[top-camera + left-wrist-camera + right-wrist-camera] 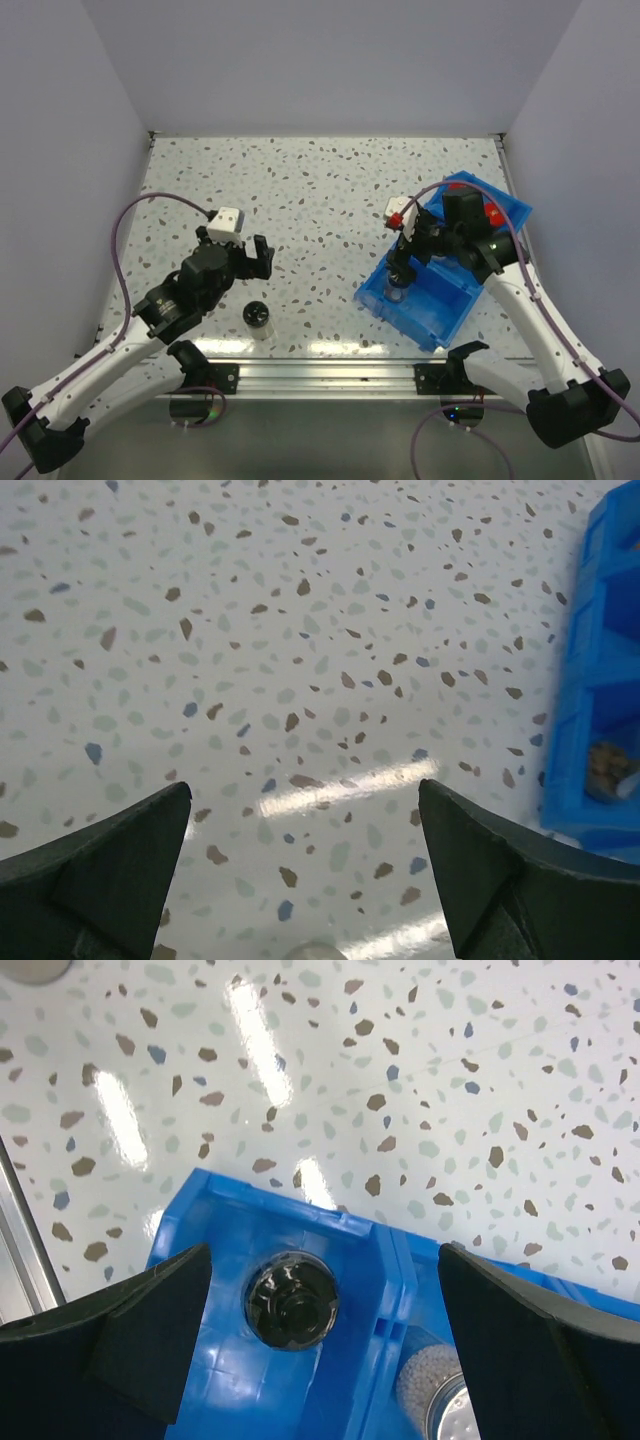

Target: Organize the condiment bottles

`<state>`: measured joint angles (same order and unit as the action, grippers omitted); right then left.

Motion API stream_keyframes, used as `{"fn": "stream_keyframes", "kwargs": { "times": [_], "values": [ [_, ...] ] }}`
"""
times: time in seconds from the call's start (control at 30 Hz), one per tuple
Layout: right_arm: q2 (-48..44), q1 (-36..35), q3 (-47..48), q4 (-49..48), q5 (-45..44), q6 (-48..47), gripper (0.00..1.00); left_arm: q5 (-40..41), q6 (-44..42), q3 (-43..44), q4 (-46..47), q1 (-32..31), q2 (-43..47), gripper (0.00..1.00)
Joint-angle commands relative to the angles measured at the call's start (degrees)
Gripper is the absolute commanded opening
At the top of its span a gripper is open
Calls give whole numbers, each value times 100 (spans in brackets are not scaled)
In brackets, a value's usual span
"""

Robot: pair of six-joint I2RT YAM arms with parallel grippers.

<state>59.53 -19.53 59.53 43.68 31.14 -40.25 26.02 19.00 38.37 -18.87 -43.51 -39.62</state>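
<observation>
A clear jar with a black shaker lid (258, 316) stands on the table near the front edge, just on the near side of my left gripper (258, 258), which is open and empty; in the left wrist view (303, 788) only table shows between its fingers. My right gripper (404, 262) is open over the near-left corner of the blue bin (440, 318). In the right wrist view (325, 1260) a second black-lidded jar (292, 1302) stands upright in a corner compartment between the open fingers, untouched. A silver-capped jar (445, 1405) stands in the adjoining compartment. Red caps (492, 214) show at the bin's far end.
The blue divided bin lies at an angle at the table's right side, close to the right wall. Its edge (600, 680) shows at the right of the left wrist view, with a jar (606, 766) inside. A metal rail (320, 375) runs along the front edge.
</observation>
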Motion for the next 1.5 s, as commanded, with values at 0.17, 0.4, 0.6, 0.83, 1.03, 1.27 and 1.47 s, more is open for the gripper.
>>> {"fn": "stream_keyframes", "kwargs": {
  "times": [0.17, 0.4, 0.6, 0.83, 1.03, 1.27, 1.47],
  "values": [
    [-213, 344, -486, -1168, -406, 1247, 99, -1099, 2570, 829, -2268, 26, 95, 100],
    [-336, 476, -732, -1292, -398, 1344, 99, -1020, 3645, 1419, -4201, 26, -450, 100],
    [-415, 485, -750, -1248, -345, 1344, 99, -1477, 3646, 1085, -4142, 18, -837, 100],
    [-477, 512, -758, -1239, -266, 1344, 99, -1591, 3610, 787, -4002, -44, -1241, 100],
    [-504, 512, -767, -1248, -266, 1336, 99, -1635, 3671, 707, -3966, -316, -1522, 100],
    [-512, 520, -767, -1248, -275, 1336, 99, -1539, 4023, 645, -3843, -984, -2050, 100],
    [-521, 529, -767, -1230, -222, 1336, 99, -1170, 4199, 733, -3948, -1099, -2244, 89]
  ]
}}
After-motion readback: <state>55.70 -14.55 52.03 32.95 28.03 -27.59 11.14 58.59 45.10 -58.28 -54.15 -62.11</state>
